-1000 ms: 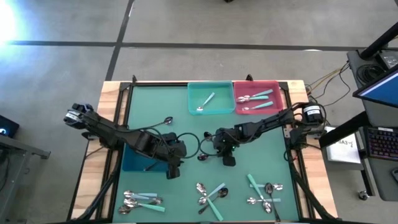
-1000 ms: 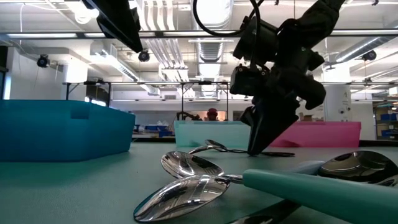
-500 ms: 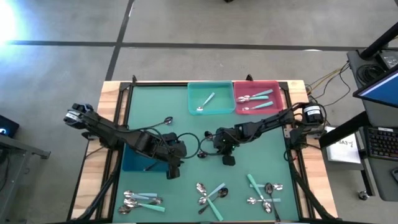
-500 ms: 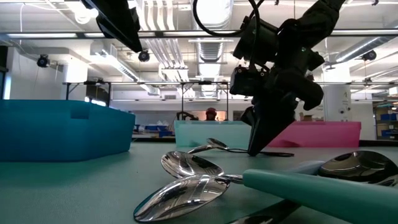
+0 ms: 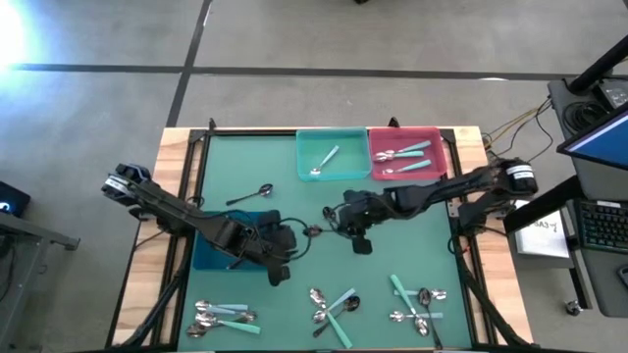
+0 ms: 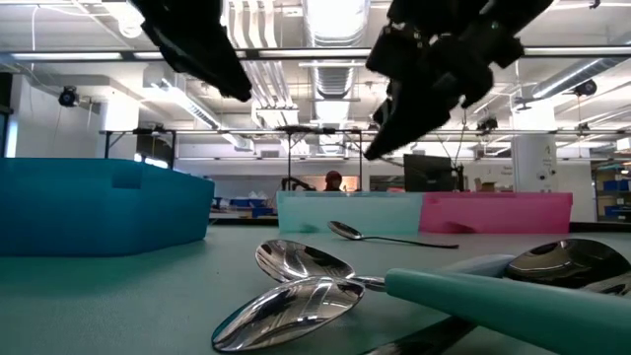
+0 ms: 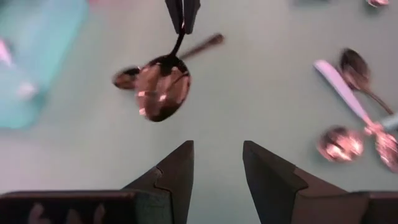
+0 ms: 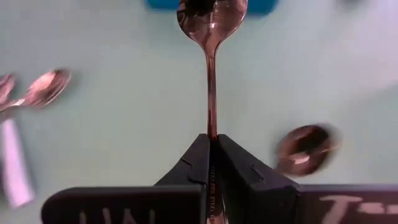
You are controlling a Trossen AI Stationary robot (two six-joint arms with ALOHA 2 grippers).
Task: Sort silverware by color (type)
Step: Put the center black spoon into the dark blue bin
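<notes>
near the middle of the green surface (image 5: 412, 255), the right gripper (image 5: 339, 224) has its fingers (image 8: 200, 163) pinched tight on the thin handle of a dark metal spoon (image 8: 210, 25), bowl pointing away from the wrist, so the spoon hangs clear of the surface and can be carried off, probably toward the blue rectangular bin (image 5: 204, 252) where another dark piece seems to lie. the left gripper (image 5: 280, 275) hovers beside that bin with its fingers (image 7: 177, 174) part-open and holding nothing, looking on at the lifted spoon, likely placed to wait or to take a handover. the teal rectangular bin (image 5: 332, 154) holds one shiny spoon and the pink rectangular bin (image 5: 405, 153) holds mint-handled spoons, which shows the sorting scheme; mixed spoons lie in heaps along the near edge, and a lone spoon (image 5: 249, 195) lies near the left arm. compared with a second ago, the right gripper's fingers have closed and risen off the surface, the spoon going up with them, and in the level view the arm no longer reaches down to the surface; the left gripper has shifted slightly.
</notes>
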